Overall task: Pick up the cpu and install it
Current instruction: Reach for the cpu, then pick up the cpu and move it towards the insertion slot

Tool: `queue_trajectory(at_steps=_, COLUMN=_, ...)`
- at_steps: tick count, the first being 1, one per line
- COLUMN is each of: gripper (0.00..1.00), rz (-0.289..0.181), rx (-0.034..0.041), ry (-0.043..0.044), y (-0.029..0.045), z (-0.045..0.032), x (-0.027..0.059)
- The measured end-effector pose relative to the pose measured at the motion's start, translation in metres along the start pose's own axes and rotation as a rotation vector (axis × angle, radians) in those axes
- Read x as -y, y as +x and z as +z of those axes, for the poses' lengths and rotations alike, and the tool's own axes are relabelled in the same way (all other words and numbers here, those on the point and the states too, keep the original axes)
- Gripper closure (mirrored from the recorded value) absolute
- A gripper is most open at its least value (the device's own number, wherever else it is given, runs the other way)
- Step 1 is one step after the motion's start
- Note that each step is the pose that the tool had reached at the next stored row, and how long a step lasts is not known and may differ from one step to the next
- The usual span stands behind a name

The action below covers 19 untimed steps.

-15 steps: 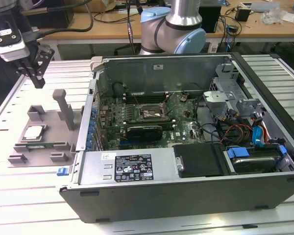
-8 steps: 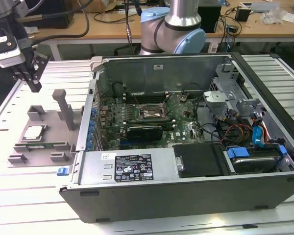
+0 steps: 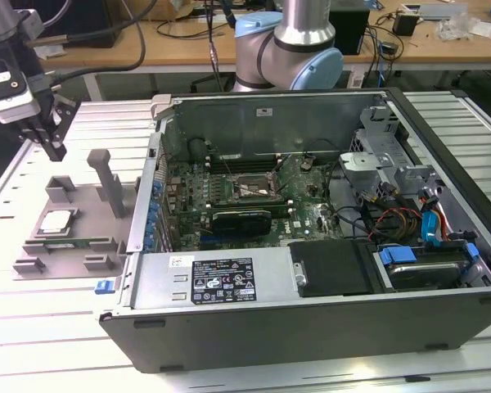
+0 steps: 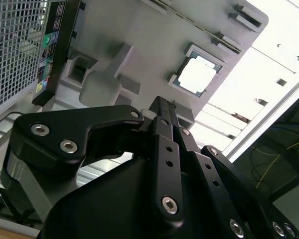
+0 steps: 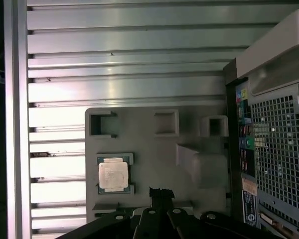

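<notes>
Exterior view: gripper (image 3: 55, 147) above fixture (image 3: 90, 225), cpu (image 3: 56, 221) seated in it

The fingers are drawn together and grip nothing. The cpu lies flat in a recess of the grey fixture, to the exterior view's left of the open case (image 3: 311, 319). An upright post (image 3: 105, 176) on the fixture stands between cpu and case. Socket (image 3: 250, 187) and card (image 3: 241, 219) sit inside the case, well apart from the cpu. Both wrist views show the cpu's silvery top near the fingertips (image 4: 163, 112). The surface is a slatted metal table (image 3: 33, 344), with a wooden desk (image 3: 188, 33) behind.
</notes>
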State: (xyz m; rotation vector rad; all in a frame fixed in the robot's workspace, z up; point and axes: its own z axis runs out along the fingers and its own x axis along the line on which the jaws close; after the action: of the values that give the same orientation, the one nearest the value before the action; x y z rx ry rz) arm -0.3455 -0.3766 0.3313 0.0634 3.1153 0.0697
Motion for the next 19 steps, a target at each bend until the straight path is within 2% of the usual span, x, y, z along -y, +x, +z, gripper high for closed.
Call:
queue_trajectory(at_steps=9, gripper=0.89, rz=-0.027, rx=-0.0015, ry=-0.0004, y=0.0029, z=0.0080, x=0.0032)
queue_trajectory(at_steps=19, gripper=0.89, rz=-0.027, rx=-0.0014, ry=-0.0008, y=0.0029, z=0.0081, x=0.0031)
